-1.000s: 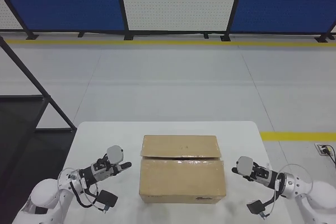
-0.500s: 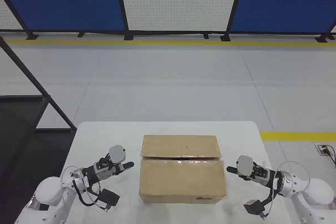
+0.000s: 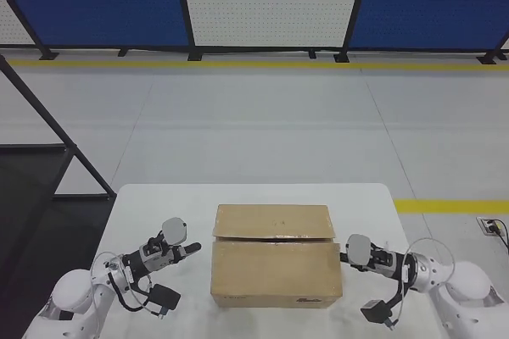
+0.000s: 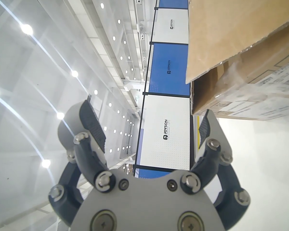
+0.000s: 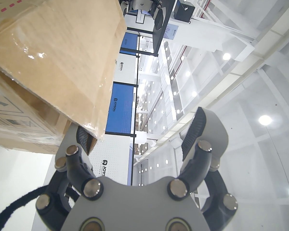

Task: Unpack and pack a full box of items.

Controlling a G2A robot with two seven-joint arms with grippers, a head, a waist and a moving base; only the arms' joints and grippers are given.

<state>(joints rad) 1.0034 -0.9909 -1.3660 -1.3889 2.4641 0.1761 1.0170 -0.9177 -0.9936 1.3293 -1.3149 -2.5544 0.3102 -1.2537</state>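
A brown cardboard box stands in the middle of the white table, its two top flaps folded down with a seam across the top. My left gripper sits open a short way off the box's left side; the left wrist view shows the box's corner and overhanging flap just past one fingertip. My right gripper is open at the box's right side, and in its wrist view the flap's corner overlaps one finger.
A black metal frame stands off the table's left side. Bare tabletop lies beyond the box and at both its sides. Grey floor with a yellow line lies past the table.
My right gripper has moved left, up to the box's right side. My left gripper has crept slightly toward the box. The box has stayed put.
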